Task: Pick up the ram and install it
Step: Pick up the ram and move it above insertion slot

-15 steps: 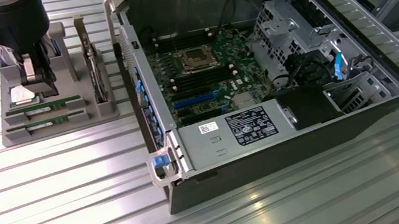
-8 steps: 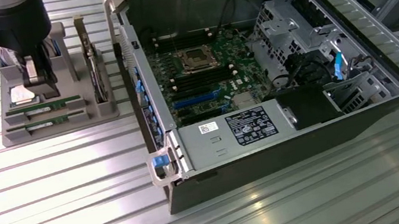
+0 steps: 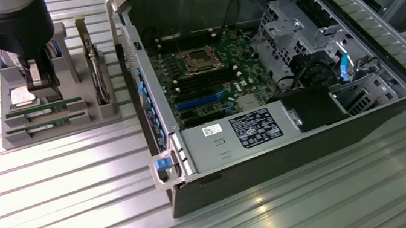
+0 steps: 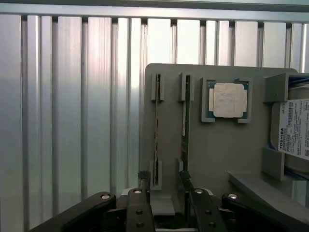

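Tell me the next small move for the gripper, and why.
Probably nudge the open gripper sideways, away from the CPU, before descending. The ram stick farther from the CPU sits off-centre between the fingers, while the nearer stick lines up with one fingertip, which would likely hit it.

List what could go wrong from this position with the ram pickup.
1. The open jaws seem to straddle one ram stick, but one fingertip lines up close to the second stick; lowering could strike it.
2. The sticks stand edge-up in narrow slots of the tray; an off-centre pinch might tilt or jam one.
3. The CPU chip lies just beside them; sideways drift could bump it.
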Available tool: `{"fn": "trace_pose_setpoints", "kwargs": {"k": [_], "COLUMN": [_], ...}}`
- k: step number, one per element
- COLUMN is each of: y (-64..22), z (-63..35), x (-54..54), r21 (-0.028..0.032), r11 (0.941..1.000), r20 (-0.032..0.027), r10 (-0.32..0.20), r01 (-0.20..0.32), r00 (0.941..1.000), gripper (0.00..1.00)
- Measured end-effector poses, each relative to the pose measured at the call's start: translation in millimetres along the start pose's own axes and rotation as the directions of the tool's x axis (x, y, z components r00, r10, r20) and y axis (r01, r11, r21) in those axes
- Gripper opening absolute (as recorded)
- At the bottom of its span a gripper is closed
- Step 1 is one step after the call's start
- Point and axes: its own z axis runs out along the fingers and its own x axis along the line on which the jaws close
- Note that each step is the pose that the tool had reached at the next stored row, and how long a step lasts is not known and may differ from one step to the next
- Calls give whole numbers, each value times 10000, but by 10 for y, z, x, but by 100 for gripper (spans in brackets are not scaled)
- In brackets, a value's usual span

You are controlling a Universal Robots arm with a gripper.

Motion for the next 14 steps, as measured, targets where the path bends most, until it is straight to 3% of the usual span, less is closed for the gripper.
{"fn": "trace_pose_setpoints", "kwargs": {"k": [14], "y": [-22], "z": [100], "x": [2], "r21": [-5], "r11": [9997], "r20": [-23], "r10": [-228], "r01": [228], "r00": [9997], "gripper": [36]}}
